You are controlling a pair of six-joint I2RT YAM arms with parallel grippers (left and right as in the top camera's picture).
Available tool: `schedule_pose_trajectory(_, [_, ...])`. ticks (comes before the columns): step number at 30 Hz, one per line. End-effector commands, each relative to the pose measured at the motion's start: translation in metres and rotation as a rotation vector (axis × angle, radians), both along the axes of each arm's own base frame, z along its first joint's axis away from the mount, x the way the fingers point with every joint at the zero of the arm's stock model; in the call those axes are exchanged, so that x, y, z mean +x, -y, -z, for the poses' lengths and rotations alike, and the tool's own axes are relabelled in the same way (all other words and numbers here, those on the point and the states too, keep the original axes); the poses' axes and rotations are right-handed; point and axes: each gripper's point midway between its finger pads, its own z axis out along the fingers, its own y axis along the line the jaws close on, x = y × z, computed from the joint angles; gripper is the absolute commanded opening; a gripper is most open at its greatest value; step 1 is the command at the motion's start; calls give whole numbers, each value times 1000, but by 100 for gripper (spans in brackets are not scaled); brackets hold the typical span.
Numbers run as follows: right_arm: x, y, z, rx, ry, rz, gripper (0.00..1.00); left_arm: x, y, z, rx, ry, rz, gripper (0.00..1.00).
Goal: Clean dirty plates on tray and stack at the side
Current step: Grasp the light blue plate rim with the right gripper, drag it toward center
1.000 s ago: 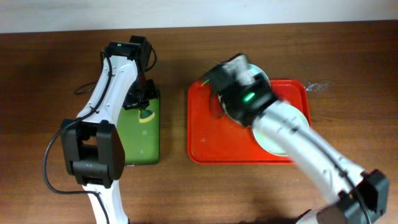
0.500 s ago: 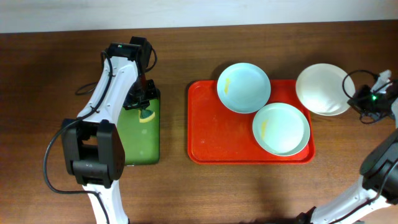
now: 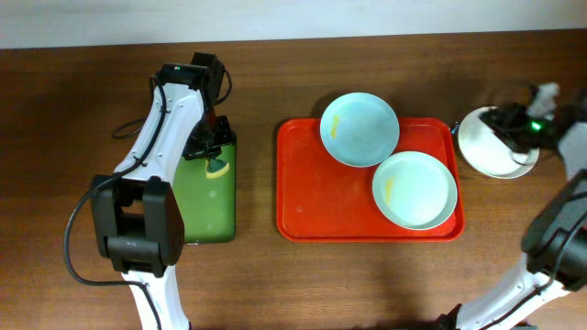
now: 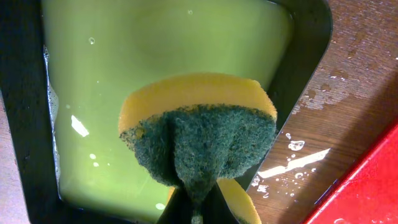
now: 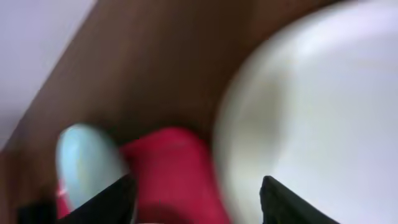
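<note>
The brown wooden table (image 3: 275, 284) fills the overhead view. Right of the middle lies the large red rectangular plastic tray (image 3: 316, 202), and on the left is the narrower green plastic tray with a dark rim (image 3: 206, 206).

Two round, glossy, pale blue plates rest on the red tray. The upper plate (image 3: 359, 128) overhangs its top edge and the lower plate (image 3: 415, 190) is in the lower right corner. They seem to touch. Each shows a yellow smear, so I judge both are not yet cleaned.

A round white plate (image 3: 491, 151) sits on the table at the right of the frame, just beside the tray's upper right corner. It looks clean, so I think one plate of three is done.

The right gripper (image 3: 509, 124) hovers over this plate with its fingers spread wide, gripping nothing as far as the blurred wrist view shows. The left gripper (image 4: 193, 208) pinches a yellow-and-green sponge (image 4: 199, 134) above the green tray.
</note>
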Motion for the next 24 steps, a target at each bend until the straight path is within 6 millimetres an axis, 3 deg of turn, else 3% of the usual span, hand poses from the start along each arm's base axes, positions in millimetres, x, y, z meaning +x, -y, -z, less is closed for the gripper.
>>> schedule_pose_trajectory(1, [16, -73, -7, -151, -44, -131, 66, 1, -1, -11, 5, 31, 20, 0])
schedule_pose_trajectory(4, [13, -95, 20, -495, -186, -141, 65, 0, -1, -11, 6, 30, 20, 0])
schedule_pose_trajectory(5, [12, -113, 25, -582, -202, -168, 66, 0, -1, -11, 6, 30, 20, 0])
schedule_pose_trajectory(8, [10, -143, 39, -549, -251, -118, 64, 0, 0, -11, 5, 30, 22, 0])
schedule_pose_trajectory(10, [6, -150, 50, -523, -281, -110, 60, 0, 0, -11, 5, 30, 22, 0])
schedule_pose_trajectory(13, [6, -153, 68, -535, -289, -172, 44, 0, 0, -11, 4, 30, 21, 0])
schedule_pose_trajectory(15, [8, -168, 71, -508, -259, -241, 43, 0, 0, -11, 4, 31, 22, 0])
schedule_pose_trajectory(17, [11, -179, 70, -504, -237, -260, 18, 0, 0, -11, 4, 30, 21, 0])
schedule_pose_trajectory(19, [8, -193, 70, -481, -234, -294, 4, 0, 0, -11, 4, 31, 21, 0])
schedule_pose_trajectory(23, [-5, -226, 72, -466, -246, -379, 4, 0, 0, -11, 4, 31, 21, 0])
schedule_pose_trajectory(24, [-16, -238, 75, -471, -273, -419, 4, 0, 1, -11, -2, 30, 21, 0])
